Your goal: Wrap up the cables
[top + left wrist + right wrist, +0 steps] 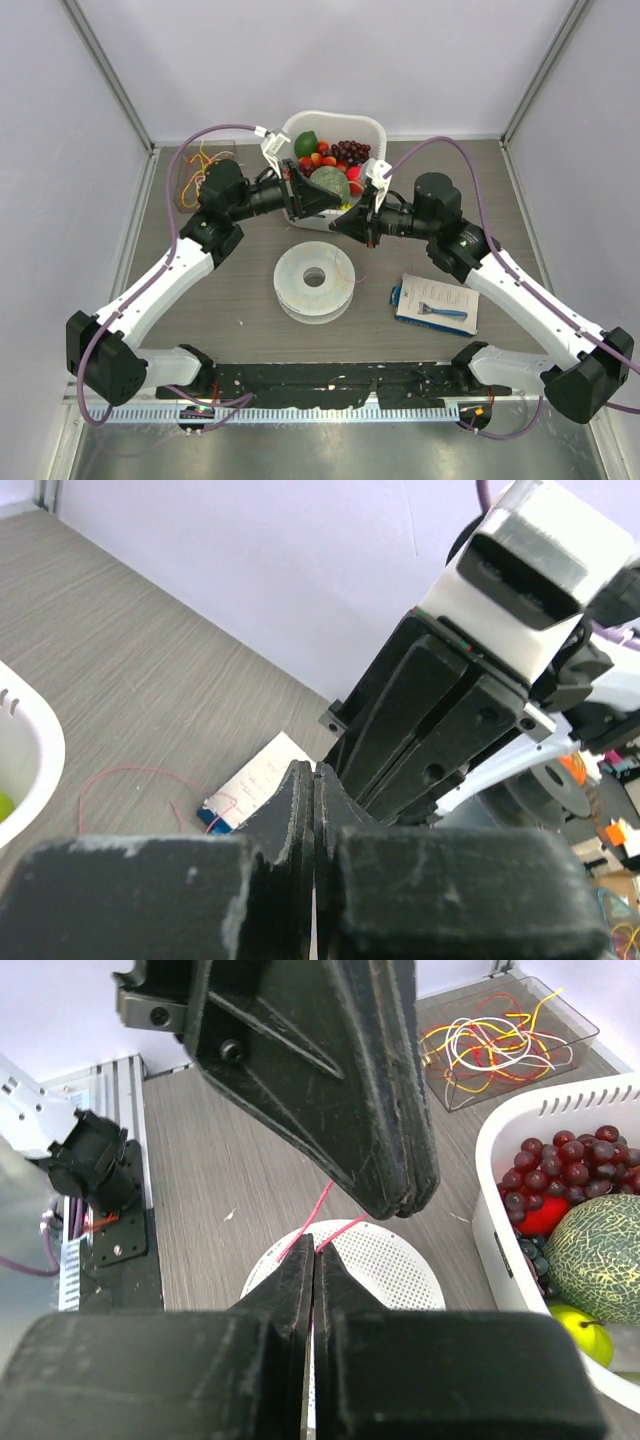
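Observation:
A thin red cable (345, 1228) runs from the tips of my left gripper (400, 1205) down into my right gripper (314, 1243), which is shut on it above and behind the white perforated spool (400, 1260). A second red strand drops behind the left fingers toward the spool's edge. The left gripper (315, 770) is shut, its jaws pressed together, with the right gripper's fingers (420, 730) close in front. From above, both grippers (348, 203) (333, 224) meet behind the spool (315, 280). More red cable (130, 770) loops on the table. Other cables (480, 1045) lie tangled in a clear box (205, 160).
A white basket (335, 120) of fruit stands right behind the grippers; its rim (500, 1160) is close on the right. A blue and white card package (435, 303) lies right of the spool. A black rail (330, 380) runs along the near edge.

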Available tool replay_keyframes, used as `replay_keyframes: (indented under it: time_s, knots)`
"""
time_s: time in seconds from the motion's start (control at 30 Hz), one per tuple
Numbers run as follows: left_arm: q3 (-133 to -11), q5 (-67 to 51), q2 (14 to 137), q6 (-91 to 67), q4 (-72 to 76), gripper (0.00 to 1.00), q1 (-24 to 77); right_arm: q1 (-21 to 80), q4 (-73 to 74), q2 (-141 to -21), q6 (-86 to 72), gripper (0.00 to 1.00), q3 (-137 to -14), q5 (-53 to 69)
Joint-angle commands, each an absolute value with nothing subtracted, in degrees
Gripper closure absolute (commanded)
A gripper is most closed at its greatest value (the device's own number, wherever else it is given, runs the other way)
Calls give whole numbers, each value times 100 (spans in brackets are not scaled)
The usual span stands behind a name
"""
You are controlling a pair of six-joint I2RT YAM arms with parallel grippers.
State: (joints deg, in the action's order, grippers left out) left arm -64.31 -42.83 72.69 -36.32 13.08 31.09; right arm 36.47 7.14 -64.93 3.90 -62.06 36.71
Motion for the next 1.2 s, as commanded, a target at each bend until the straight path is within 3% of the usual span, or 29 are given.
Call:
replay_keyframes:
  time_s: [0.0,0.03,0.1,0.17,0.37,0.53,1.0,1.17]
  knots:
    - [-6416,-3815,7190,-4201,2250,100,3085,3683,255,-6522,-149,93,-6267,3297]
    - [-6399,-3745,7146,-4192,2215,100,3076,3657,333,-6504,-193,90,-6275,3078]
    - [-6381,-3604,7084,-4140,2119,100,3067,3595,491,-6347,-106,69,-6267,2875]
    - [-6424,-3481,7040,-3974,1909,100,3076,3560,693,-6189,217,55,-6214,2699]
    - [-6627,-3138,7014,-3691,1152,100,3085,3542,1055,-5871,993,34,-6117,2153]
    - [-6671,-3217,7093,-3841,1055,100,3102,3551,573,-5976,1055,23,-6196,2250]
    - [-6644,-3199,7093,-3806,984,100,3269,3612,-184,-6732,791,20,-6557,2496]
    - [-6627,-3059,7137,-3823,967,100,3278,3647,-413,-6811,870,34,-6504,2487]
